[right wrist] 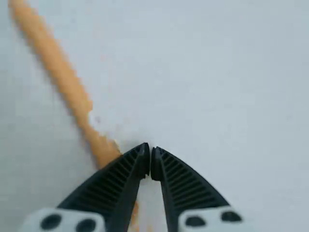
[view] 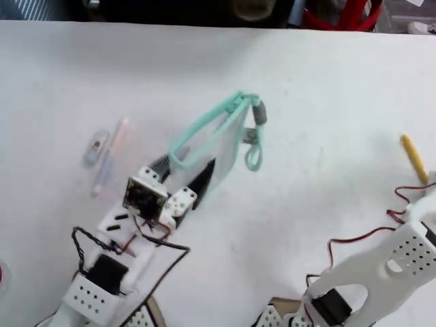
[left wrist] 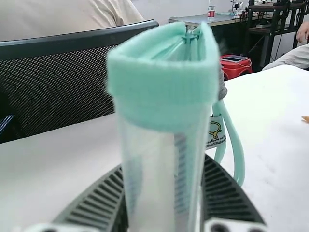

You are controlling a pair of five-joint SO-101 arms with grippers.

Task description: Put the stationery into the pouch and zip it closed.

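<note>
1. High view: the left tool holds the pouch, mouth open; the yellow pen lies well apart from the pouch
2. Left wrist view: hold the pouch upright and steady
3. Right wrist view: the right tool is pinched together on nothing, just beside the pen; spread it wide, then grab the pen's middle

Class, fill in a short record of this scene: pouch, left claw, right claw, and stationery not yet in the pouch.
pouch: clear with teal trim, propped up on edge, mouth looks open
left claw: shut on the pouch's near end
right claw: shut, holding nothing, tips beside the yellow pen
outside the pouch: yellow pen, pale pen, small bluish item, all lying on the table
</note>
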